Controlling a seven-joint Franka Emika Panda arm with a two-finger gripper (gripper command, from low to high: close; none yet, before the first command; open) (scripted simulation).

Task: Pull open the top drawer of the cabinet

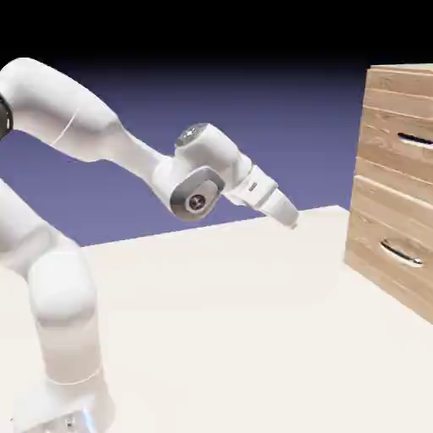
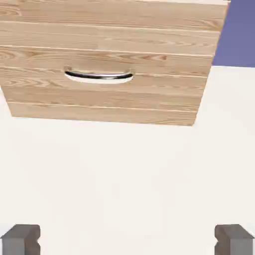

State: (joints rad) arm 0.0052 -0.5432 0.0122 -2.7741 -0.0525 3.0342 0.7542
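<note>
A white robot arm rises from the lower left of the exterior view and bends over a pale cream tabletop (image 1: 220, 313). Its end effector (image 1: 290, 219) hangs in the air above the tabletop, angled downward and toward the right, grasping nothing. In the hand view, its two grey fingertips (image 2: 21, 240) sit far apart at the bottom corners with only bare tabletop between them, so the jaws are spread wide and released.

The cabinet (image 1: 380, 211), a tall chest of light tan wood-grain planks, stands at the right edge of the exterior view, well apart from the end effector. The top drawer (image 1: 397, 139) is near the top of the cabinet, marked by a slim dark horizontal bar handle (image 1: 414, 140), and its front appears flush with the cabinet face. Below it is a lower drawer with a curved silver handle (image 1: 400, 253). The hand view shows only this lower part of the cabinet front. Behind everything is a plain blue-violet backdrop.
</note>
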